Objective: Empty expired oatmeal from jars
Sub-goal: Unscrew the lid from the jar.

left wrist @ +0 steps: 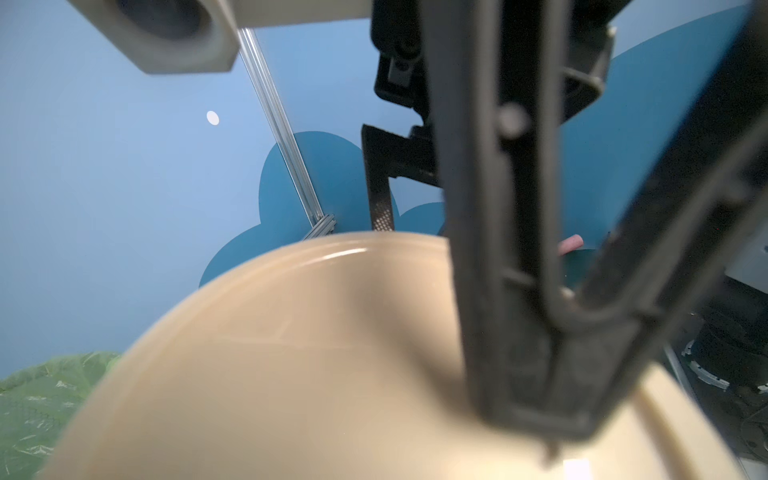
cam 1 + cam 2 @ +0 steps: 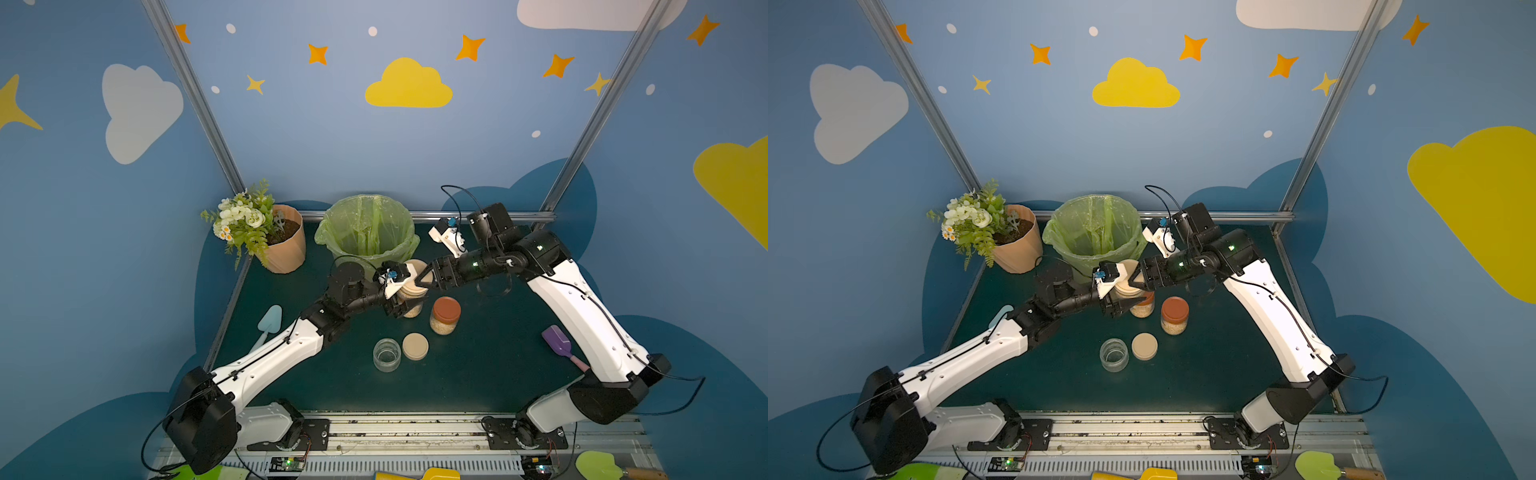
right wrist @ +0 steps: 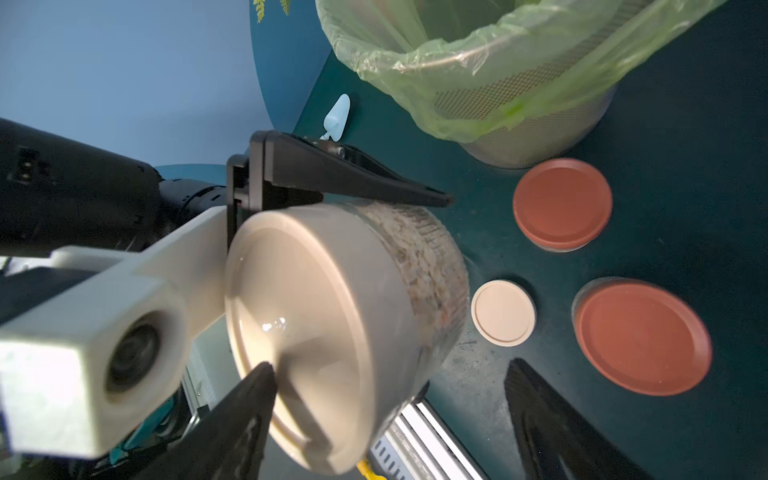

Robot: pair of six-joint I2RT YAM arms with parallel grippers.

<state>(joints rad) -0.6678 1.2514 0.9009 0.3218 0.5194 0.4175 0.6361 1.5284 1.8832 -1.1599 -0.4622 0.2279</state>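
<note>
Your dark green tabletop [image 2: 478, 374] boxed in by blue cloud-and-star walls [image 2: 374, 145], your left gripper [image 2: 402, 306] clamped on the tilted clear glass jar [image 3: 442, 291] of pale tan oatmeal [image 3: 415, 232] beside the green-bagged bin [image 2: 368, 232], your right gripper [image 2: 423, 279] spread open at its beige round lid [image 3: 299, 316]

A staged robot test cell in a lab, not a real home; printed blue walls with cartoon clouds and stars [image 2: 332, 137] hang on bare silver aluminium frame posts [image 2: 195, 104]; two white-and-black robot arms [image 2: 270, 361] are bolted to a grooved metal rail [image 2: 407, 428] with an exposed green-lit circuit board [image 2: 286, 463] beside it; on the dark green tabletop mat [image 2: 478, 374] stand props: a terracotta pot of artificial white flowers [image 2: 286, 249], a mesh bin lined with a green plastic bag [image 2: 368, 232], a purple plastic toy scoop [image 2: 557, 343].
</note>
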